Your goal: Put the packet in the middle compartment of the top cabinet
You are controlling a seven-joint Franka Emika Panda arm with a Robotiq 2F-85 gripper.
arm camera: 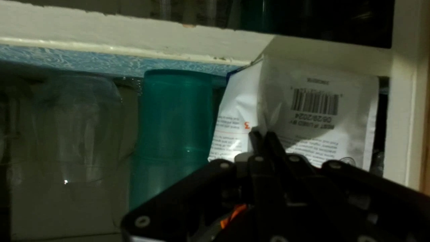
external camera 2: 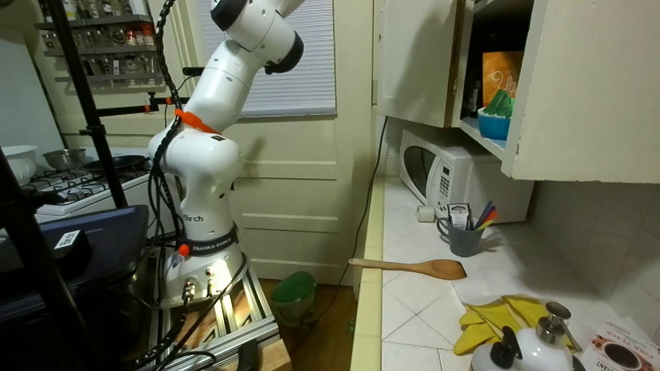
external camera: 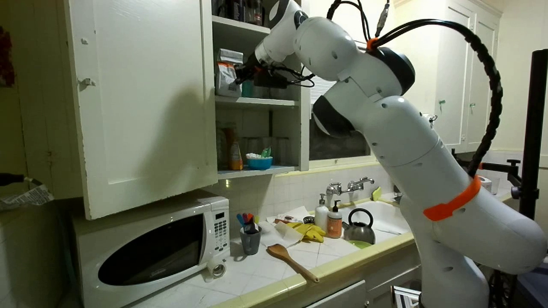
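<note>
The packet [external camera: 227, 81] is a white bag with an orange band, upright in the middle compartment of the open top cabinet, at its door side. Its base is at the middle shelf [external camera: 265, 101]; I cannot tell whether its full weight rests there. In the wrist view, which stands upside down, the packet [arm camera: 312, 127] shows a barcode and printed text. My gripper [arm camera: 262, 136] is shut on a pinched fold of its side. The gripper [external camera: 239, 76] reaches in from the right in an exterior view. Packet and gripper are out of view in the exterior view facing the door.
A teal cup [arm camera: 178, 134] stands close beside the packet, with clear glasses [arm camera: 77, 134] further along. The open cabinet door [external camera: 145, 98] borders the packet's side. The lower compartment holds a blue bowl [external camera: 259, 162] and an orange bag [external camera 2: 500, 74]. A microwave [external camera: 158, 248] stands below.
</note>
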